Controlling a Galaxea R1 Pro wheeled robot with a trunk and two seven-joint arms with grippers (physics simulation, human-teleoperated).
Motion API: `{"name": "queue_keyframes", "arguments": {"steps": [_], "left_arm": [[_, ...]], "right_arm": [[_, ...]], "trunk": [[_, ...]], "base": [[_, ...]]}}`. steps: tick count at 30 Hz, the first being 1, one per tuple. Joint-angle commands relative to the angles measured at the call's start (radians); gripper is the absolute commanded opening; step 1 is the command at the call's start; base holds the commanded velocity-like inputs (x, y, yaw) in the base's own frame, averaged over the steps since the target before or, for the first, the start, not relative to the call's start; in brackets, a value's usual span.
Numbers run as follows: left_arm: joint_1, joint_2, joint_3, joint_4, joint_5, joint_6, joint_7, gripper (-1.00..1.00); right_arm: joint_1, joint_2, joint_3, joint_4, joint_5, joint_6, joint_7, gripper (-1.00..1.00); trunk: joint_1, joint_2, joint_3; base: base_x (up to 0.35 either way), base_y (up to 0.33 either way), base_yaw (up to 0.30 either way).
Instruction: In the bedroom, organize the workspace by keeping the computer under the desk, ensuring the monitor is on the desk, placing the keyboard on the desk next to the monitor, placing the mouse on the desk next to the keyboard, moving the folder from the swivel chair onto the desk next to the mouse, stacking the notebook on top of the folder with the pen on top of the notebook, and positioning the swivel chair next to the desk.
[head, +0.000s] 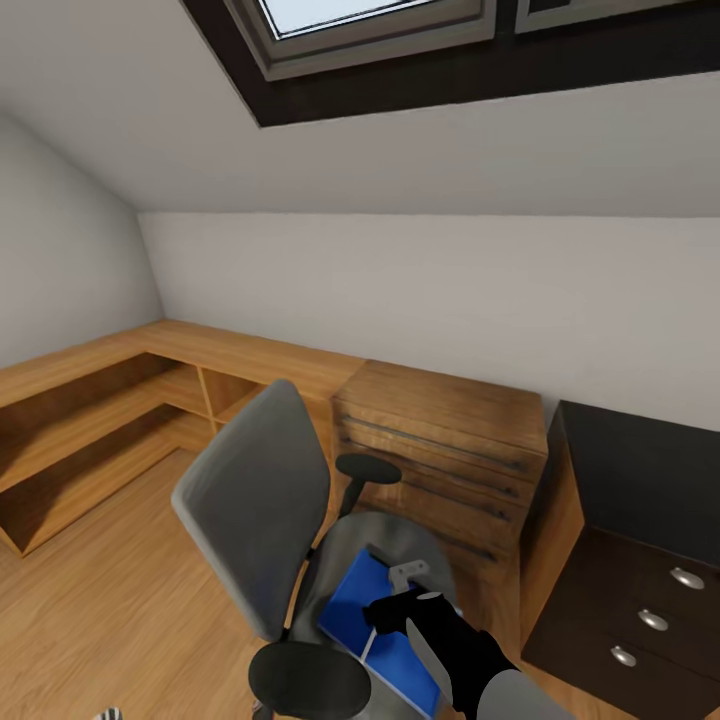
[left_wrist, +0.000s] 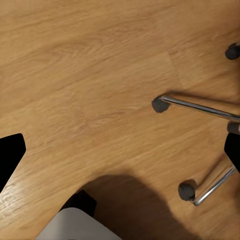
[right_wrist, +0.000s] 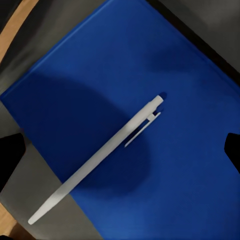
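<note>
Hovering spread-fingered, right gripper overhangs pen on folder, grey chair seat below.

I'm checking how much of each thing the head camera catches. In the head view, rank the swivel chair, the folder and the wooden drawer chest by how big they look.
1. swivel chair
2. wooden drawer chest, close to the chair in apparent size; the chair is nearer the camera, so this order is unsure
3. folder, clearly smallest, partly hidden by the right arm

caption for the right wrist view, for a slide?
Right wrist view: silvery-white pen lying diagonally on the blue folder, its tip end overhanging onto the swivel chair's grey seat.
</note>
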Motion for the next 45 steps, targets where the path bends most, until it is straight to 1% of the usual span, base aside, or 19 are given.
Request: {"name": "queue_keyframes", "arguments": {"steps": [1,4,6,9,13,17,25,30,45], "left_arm": [[0.0,0.0,0.0,-0.002,0.011,0.003,0.008,1.0],[0.0,0.0,0.0,-0.001,0.011,0.003,0.008,1.0],[0.0,0.0,-0.001,-0.001,0.011,0.002,0.008,1.0],[0.0,0.0,-0.001,-0.001,0.011,0.002,0.008,1.0],[0.0,0.0,-0.001,0.0,0.011,0.002,0.008,1.0],[0.0,0.0,-0.001,0.0,0.011,0.002,0.008,1.0],[0.0,0.0,-0.001,0.001,0.012,0.002,0.008,1.0],[0.0,0.0,-0.001,0.002,0.012,0.002,0.009,1.0],[0.0,-0.001,-0.002,0.003,0.012,0.002,0.009,1.0]], "right_arm": [[-0.001,0.0,0.003,-0.001,-0.007,0.004,-0.01,1.0],[-0.001,0.0,0.004,-0.001,-0.006,0.004,-0.037,1.0],[-0.001,0.0,0.006,-0.001,-0.005,0.004,-0.07,1.0],[-0.001,0.0,0.014,-0.001,-0.005,0.004,-0.102,1.0],[-0.001,0.0,0.04,-0.001,-0.006,0.004,-0.141,1.0],[-0.001,0.0,0.048,-0.001,-0.006,0.004,-0.16,1.0],[-0.001,0.0,0.052,-0.001,-0.008,0.002,-0.169,1.0],[-0.001,0.0,0.051,-0.001,-0.009,-0.034,-0.168,1.0],[-0.001,0.0,0.054,-0.001,-0.011,-0.036,-0.164,1.0]], "trunk": [[0.004,-0.008,-0.004],[0.016,-0.029,-0.013],[0.023,-0.043,-0.02],[0.023,-0.043,-0.02],[0.023,-0.043,-0.02],[0.023,-0.043,-0.02],[0.023,-0.043,-0.02],[0.023,-0.043,-0.02],[0.023,-0.043,-0.02]], "base": [[0.0,0.0,0.0],[0.0,0.0,0.0],[0.0,0.0,0.0],[0.0,0.0,0.0],[0.0,0.0,0.0],[0.0,0.0,0.0],[0.0,0.0,0.017],[0.0,0.0,0.169],[0.0,0.0,0.011]]}}
